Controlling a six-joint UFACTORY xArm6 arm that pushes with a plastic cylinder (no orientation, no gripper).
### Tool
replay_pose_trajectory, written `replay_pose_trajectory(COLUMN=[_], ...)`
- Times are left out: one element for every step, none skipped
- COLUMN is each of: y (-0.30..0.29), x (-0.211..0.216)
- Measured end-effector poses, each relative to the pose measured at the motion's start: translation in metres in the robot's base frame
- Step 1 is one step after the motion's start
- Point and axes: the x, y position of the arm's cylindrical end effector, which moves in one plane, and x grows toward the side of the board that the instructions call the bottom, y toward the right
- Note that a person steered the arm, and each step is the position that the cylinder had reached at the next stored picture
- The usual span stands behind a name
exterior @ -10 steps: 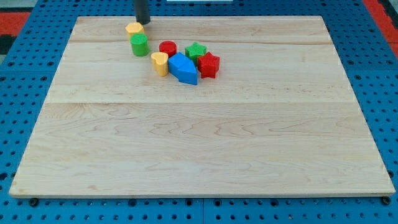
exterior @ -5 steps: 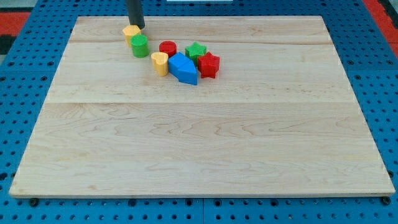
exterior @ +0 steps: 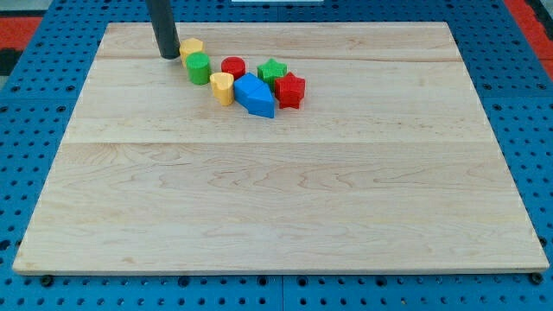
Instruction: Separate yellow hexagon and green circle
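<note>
The yellow hexagon (exterior: pixel 192 47) sits near the view's top left of the wooden board (exterior: pixel 276 199). The green circle (exterior: pixel 198 67) stands just below it and touches it. My tip (exterior: pixel 169 54) is on the board just left of the yellow hexagon, very close to or touching its left side, and up-left of the green circle.
A cluster lies to the right of the pair: a red circle (exterior: pixel 233 67), a green star (exterior: pixel 273 71), a red star (exterior: pixel 290 90), a blue block (exterior: pixel 255 95) and a yellow heart-like block (exterior: pixel 223 87). The green circle is close to the red circle.
My tip has moved from above the yellow hexagon to its left side. The yellow hexagon and green circle have shifted slightly to the right, still touching.
</note>
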Motion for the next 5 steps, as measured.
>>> replay_pose_trajectory(y=[0.0,0.011,0.041,0.069,0.088], x=[0.013,0.018,0.012,0.02,0.046])
